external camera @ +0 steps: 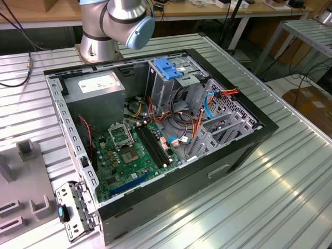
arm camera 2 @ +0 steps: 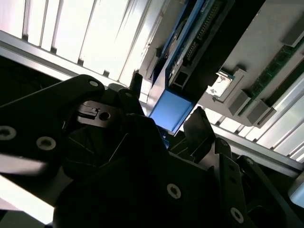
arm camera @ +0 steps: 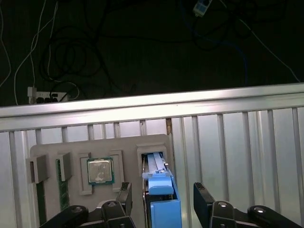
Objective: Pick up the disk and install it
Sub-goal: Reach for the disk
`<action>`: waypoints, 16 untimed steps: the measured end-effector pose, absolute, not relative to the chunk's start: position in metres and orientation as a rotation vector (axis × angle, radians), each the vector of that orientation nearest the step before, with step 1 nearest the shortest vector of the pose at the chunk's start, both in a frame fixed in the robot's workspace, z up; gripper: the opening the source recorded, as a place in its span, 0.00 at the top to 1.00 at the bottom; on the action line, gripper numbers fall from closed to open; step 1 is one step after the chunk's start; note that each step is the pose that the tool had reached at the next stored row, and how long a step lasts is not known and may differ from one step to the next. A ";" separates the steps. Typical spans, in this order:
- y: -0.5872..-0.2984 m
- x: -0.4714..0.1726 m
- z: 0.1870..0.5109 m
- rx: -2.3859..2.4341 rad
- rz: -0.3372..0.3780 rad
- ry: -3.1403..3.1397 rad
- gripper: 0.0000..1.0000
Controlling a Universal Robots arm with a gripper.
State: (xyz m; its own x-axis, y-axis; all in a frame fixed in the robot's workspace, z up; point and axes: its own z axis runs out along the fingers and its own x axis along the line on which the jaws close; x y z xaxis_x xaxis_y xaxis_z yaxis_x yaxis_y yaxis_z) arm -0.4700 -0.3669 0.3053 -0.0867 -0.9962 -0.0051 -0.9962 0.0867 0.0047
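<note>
Pincer (arm camera: 162, 190) spread wide astride the disk (arm camera: 164, 211), upright in a grey tray (arm camera: 71, 151) on the ribbed metal tabletop (arm camera: 237, 142); cables (arm camera: 61, 61) trail across dark floor (arm camera: 266, 28).

**Arm shown at its base joints, gripper spread**

The arm (external camera: 111, 23) is seen at the upper left of the exterior view, where an upright silver segment and a joint with a light-blue cap (external camera: 140, 31) are shown. In both wrist views the black gripper (arm camera: 163, 187) (arm camera 2: 166, 95) is presented with its two fingers (arm camera: 202, 199) held well apart.
</note>
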 end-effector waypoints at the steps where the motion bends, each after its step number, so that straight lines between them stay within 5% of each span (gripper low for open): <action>1: -0.367 -0.470 0.303 -2.122 0.010 2.315 0.37; 16: -0.365 -0.470 0.299 -2.122 0.005 2.311 0.45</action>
State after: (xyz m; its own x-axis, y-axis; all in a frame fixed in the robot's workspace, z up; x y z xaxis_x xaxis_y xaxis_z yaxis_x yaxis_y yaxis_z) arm -0.4700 -0.3654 0.2990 -0.0851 -0.9964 -0.0050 -0.9964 0.0851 -0.0001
